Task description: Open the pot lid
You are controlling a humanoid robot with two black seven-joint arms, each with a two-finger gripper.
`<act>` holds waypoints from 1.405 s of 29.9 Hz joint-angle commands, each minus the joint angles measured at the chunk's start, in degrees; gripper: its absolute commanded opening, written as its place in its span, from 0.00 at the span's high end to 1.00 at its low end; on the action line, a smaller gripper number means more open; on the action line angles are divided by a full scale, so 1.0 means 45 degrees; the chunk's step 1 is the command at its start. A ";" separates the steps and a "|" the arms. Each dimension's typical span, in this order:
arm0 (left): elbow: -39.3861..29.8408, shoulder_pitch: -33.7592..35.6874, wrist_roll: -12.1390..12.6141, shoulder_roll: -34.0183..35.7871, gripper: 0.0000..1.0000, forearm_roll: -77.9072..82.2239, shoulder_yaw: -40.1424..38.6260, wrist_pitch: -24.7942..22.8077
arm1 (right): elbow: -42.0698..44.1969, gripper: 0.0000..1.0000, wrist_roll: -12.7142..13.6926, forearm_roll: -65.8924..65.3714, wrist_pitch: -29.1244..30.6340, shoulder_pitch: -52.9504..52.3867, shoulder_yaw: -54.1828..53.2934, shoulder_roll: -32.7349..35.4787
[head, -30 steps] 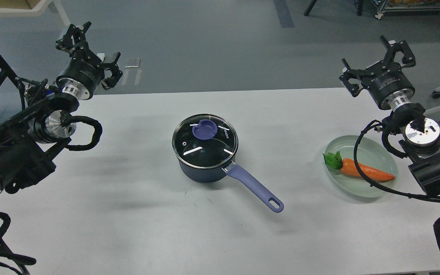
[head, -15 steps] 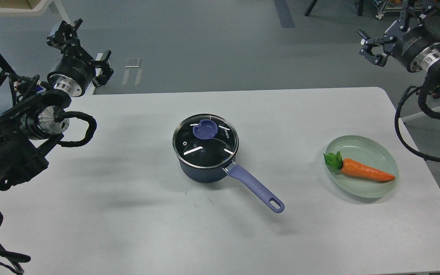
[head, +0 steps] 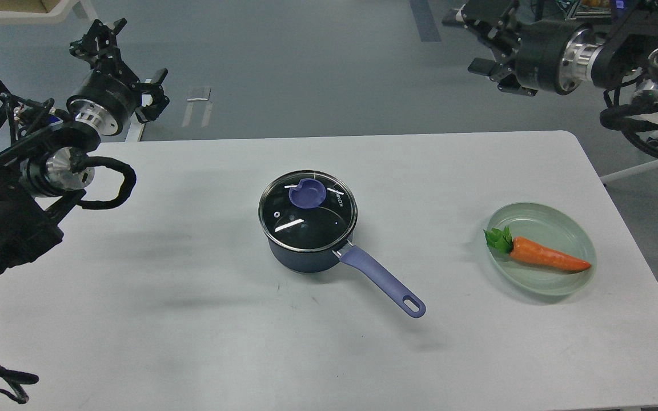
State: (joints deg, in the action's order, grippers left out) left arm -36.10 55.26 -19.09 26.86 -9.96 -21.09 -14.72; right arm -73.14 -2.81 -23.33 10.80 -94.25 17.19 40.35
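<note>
The white rectangular table [head: 192, 342] has bare surface all around the dark blue saucepan [head: 306, 251], mid-table, glass lid [head: 307, 211] on, purple handle [head: 383, 279] pointing toward the near right. 2 grippers, left [head: 126, 68] and right [head: 480, 40], hang spread and empty past the far edge.

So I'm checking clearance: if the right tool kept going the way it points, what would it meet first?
Probably nothing: the right tool points leftward, beyond the table, toward open floor; depth is unclear.

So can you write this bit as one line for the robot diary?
lid: on pot | left gripper: open, empty | right gripper: open, empty | carrot: on plate
</note>
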 commanded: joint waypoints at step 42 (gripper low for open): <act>-0.0025 -0.0112 -0.0074 0.0790 0.01 0.0162 -0.0002 -0.0577 | -0.3415 0.56 -0.0136 -0.5988 0.0100 -0.0365 0.5595 -0.4729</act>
State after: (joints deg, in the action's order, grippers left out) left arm -36.21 54.67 -19.59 30.52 -9.32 -21.17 -17.57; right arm -88.50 -3.45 -50.26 11.20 -96.17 42.45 19.07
